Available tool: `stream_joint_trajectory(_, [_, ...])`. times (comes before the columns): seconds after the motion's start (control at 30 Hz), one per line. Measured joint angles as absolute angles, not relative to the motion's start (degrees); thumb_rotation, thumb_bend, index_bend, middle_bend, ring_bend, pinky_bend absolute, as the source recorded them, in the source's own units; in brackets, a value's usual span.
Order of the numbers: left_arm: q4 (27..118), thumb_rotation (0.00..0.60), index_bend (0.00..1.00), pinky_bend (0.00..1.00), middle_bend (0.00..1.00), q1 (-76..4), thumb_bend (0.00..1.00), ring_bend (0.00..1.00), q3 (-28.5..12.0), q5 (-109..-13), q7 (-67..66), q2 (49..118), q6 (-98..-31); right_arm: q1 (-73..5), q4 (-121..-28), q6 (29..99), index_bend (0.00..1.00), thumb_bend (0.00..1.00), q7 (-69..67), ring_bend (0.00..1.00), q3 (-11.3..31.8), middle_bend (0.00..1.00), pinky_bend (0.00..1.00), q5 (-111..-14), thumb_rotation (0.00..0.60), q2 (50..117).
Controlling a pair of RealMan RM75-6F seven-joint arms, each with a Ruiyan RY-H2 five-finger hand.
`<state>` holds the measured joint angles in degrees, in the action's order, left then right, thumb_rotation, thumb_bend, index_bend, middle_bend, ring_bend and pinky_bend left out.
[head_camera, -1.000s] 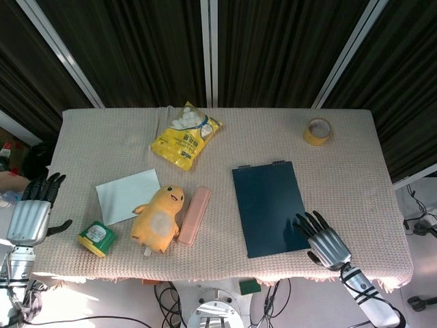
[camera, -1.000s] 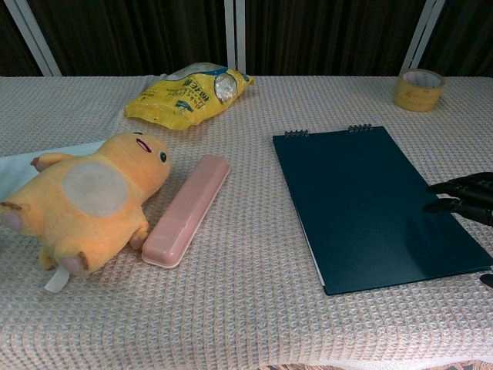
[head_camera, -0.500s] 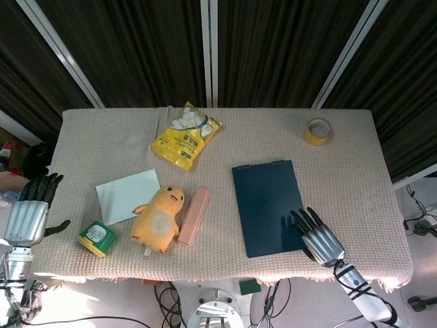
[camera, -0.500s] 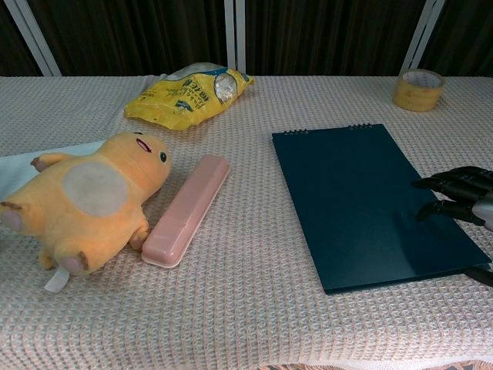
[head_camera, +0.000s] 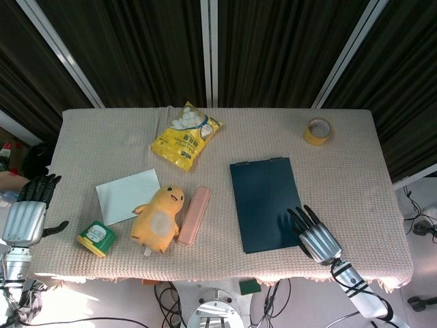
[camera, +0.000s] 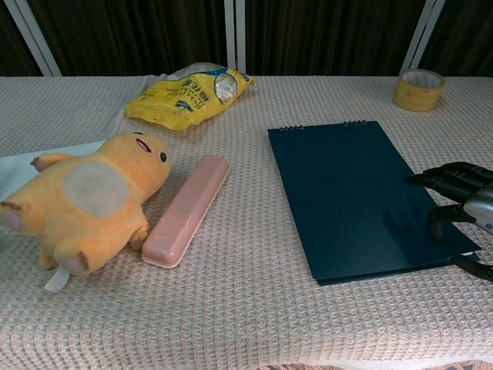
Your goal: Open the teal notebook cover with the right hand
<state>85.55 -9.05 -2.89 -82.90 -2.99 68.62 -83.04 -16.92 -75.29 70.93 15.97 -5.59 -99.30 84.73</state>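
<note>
**Teal notebook closed, right hand at its near corner**

The teal notebook (head_camera: 265,203) lies flat, dark and glossy, spiral binding at 12 o'clock. The right hand (head_camera: 315,235) rests at its 5 o'clock corner, fingers (camera: 445,176) spread on the cover. The left hand (head_camera: 26,213) hangs off the table's 9 o'clock edge, fingers apart.

Laboratory test bench for robot manipulation. Dark curtains (head_camera: 273,48) on metal frame posts (head_camera: 209,51) enclose a cloth-covered table (head_camera: 355,150); loose cables (head_camera: 171,301) hang beneath its front edge.

Notebook (head_camera: 265,203) right of pencil case (head_camera: 194,215)
</note>
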Motion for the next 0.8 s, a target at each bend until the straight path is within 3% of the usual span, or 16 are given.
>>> stream_joint_trajectory(0.43, [85.0,0.600,0.09,0.12,0.06,-8.6,0.01,0.03,-3.0,-83.1,-1.6,68.4,-83.0,-16.7,-71.2,78.6,0.94,0.53,11.8,0.00,-4.5,0.18,0.00,-102.0,0.600,87.0])
stream_joint_trajectory(0.6, [85.1,0.600,0.09,0.12,0.06,-8.5,0.01,0.03,-3.1,-83.4,-1.4,68.2,-83.2,-17.4,-70.1,83.4,1.00,0.58,9.2,0.00,-1.7,0.23,0.00,-102.9,0.600,87.0])
stream_joint_trajectory(0.8, [85.4,0.600,0.09,0.12,0.06,-8.3,0.01,0.03,-3.2,-83.4,-1.3,67.6,-83.4,-21.8,-71.9,83.5,1.00,0.59,7.7,0.00,5.2,0.25,0.00,-101.2,0.600,84.1])
